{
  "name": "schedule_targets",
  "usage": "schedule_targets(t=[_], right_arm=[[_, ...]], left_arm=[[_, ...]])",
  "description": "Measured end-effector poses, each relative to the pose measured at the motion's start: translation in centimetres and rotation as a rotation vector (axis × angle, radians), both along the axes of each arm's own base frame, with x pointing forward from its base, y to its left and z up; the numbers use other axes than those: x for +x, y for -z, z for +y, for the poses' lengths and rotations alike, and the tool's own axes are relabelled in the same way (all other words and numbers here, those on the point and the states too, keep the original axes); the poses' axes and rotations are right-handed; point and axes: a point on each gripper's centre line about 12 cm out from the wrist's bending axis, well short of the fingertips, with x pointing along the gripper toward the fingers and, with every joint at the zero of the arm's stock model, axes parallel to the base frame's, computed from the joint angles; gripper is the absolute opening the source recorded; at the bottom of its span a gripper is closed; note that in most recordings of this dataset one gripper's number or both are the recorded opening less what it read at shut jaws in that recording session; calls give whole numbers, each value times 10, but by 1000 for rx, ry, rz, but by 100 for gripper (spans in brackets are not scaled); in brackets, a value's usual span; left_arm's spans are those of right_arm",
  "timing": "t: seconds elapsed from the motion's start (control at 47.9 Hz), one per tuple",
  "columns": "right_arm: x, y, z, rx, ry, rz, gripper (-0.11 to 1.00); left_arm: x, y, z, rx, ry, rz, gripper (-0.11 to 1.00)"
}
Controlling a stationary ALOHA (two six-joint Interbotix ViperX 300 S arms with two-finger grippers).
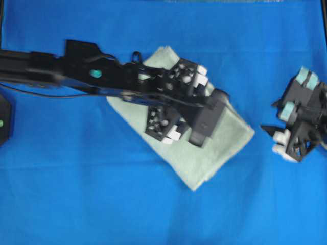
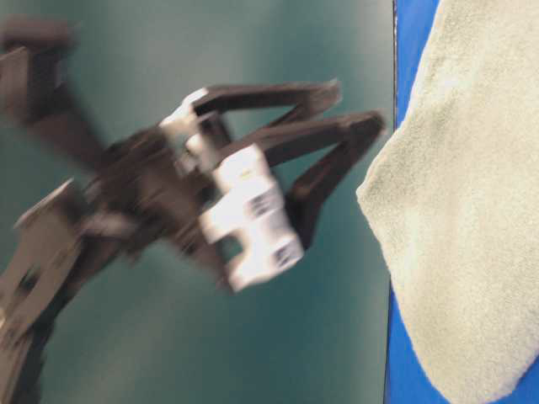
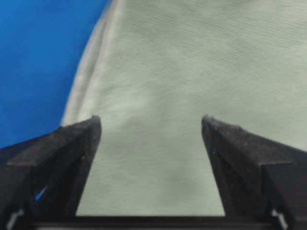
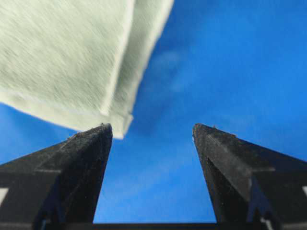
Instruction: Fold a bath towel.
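Observation:
The bath towel [image 1: 225, 138] is pale green terry, folded into a thick rectangle that lies diagonally on the blue cloth. My left gripper [image 1: 187, 105] hovers over its middle, open, with nothing between the fingers. In the left wrist view the gripper [image 3: 151, 120] frames flat towel [image 3: 158, 62]. My right gripper [image 1: 287, 121] stands open to the right of the towel, above bare blue cloth. In the right wrist view the gripper [image 4: 152, 127] is empty, with a layered towel corner [image 4: 62, 57] just past its left fingertip. The left arm hides part of the towel's upper half.
Blue cloth [image 1: 76, 194] covers the whole table around the towel. A dark fixture [image 1: 5, 120] sits at the left edge. The table-level view shows a blurred gripper [image 2: 358, 114] just off the towel's edge [image 2: 463, 210]; which arm it belongs to I cannot tell.

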Motion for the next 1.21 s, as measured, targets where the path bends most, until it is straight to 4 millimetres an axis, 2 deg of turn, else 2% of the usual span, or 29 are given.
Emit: schedule_targets(t=[0.188, 0.417, 0.772, 0.918, 1.022, 1.21], right_arm=[[10, -17, -1, -38, -27, -64, 67], [16, -42, -3, -76, -47, -156, 67], [0, -80, -18, -124, -66, -329, 66], [-13, -86, -26, -159, -80, -396, 66], [-21, -87, -31, -170, -95, -433, 66], [-36, -80, -35, -176, -137, -498, 66]], left_arm=[[-43, -34, 4, -134, -135, -131, 80], [-106, -64, -5, -273, -204, -288, 79], [-229, -88, -5, -401, -234, -520, 79], [-278, -82, -5, -423, -221, -605, 79], [-303, -64, -5, -449, -226, -637, 79], [-332, -37, -5, -482, -230, -676, 79]])
